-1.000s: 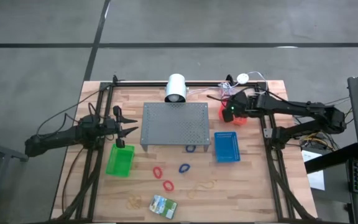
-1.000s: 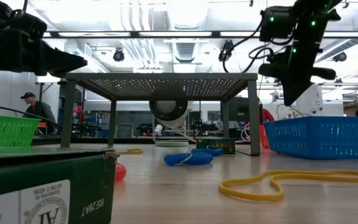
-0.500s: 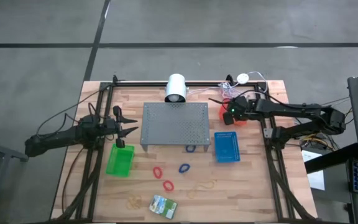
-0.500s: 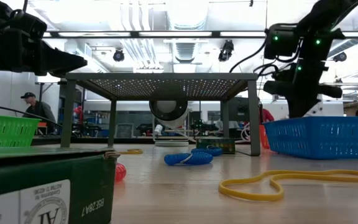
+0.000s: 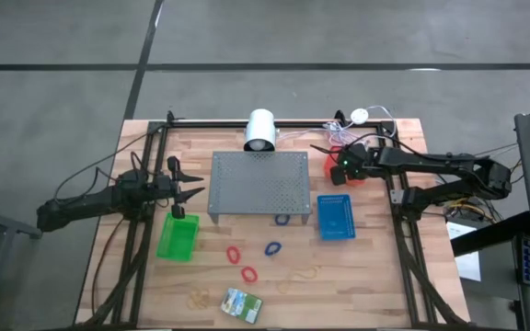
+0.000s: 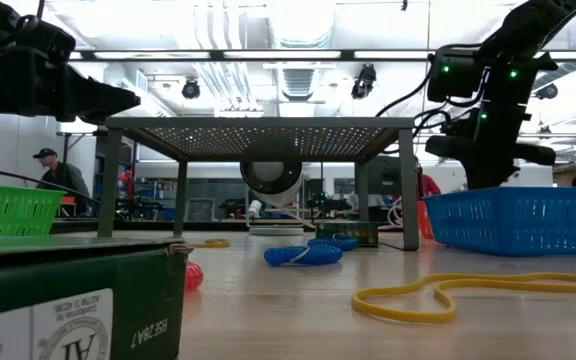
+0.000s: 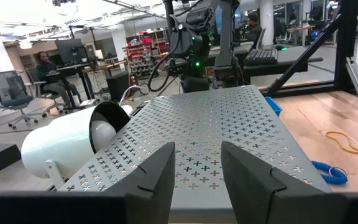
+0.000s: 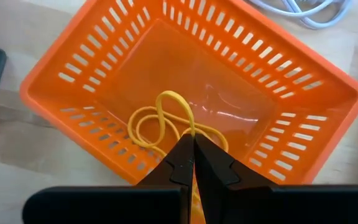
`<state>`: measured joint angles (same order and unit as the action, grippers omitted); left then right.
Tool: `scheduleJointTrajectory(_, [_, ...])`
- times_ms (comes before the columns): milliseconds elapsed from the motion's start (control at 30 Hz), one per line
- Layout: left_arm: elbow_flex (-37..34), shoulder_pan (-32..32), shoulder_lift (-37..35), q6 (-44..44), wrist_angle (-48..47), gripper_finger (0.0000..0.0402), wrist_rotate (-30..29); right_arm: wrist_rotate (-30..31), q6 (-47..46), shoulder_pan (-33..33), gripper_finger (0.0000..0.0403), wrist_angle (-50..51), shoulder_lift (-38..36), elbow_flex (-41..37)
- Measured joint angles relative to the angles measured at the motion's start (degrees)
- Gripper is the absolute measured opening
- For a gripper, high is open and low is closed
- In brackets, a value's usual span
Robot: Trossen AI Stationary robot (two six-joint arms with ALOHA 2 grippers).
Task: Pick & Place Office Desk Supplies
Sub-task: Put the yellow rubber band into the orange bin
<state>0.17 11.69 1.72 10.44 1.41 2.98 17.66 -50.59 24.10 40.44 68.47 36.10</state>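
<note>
Right hand [image 8: 192, 163] lowered, rubber band [image 8: 166, 124] seemingly over basket [image 8: 92, 56].

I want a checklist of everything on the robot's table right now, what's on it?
Surface: wooden table.
Job's things: red bands, blue bands, tan rubber bands, crayon box lie loose; yellow rubber band pinched over red basket.
Clutter: grey stand, green basket, blue basket, white lamp.
Grippers: right gripper shut on the band; left gripper open, beside the stand.
Cables: white cable beyond the red basket.
Surroundings: people at desks.
</note>
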Motion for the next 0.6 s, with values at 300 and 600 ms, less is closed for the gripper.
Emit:
scheduleJointTrajectory(300, [0.0,0.0,0.0,0.0,0.0,0.0134,0.0,-1.7,-1.8,0.1,0.0008,-0.6,0.0,0.0])
scheduleJointTrajectory(600, [0.0,0.0,0.0,0.0,0.0,0.0134,0.0,-1.7,-2.4,0.6,0.0019,-0.6,0.0,0.0])
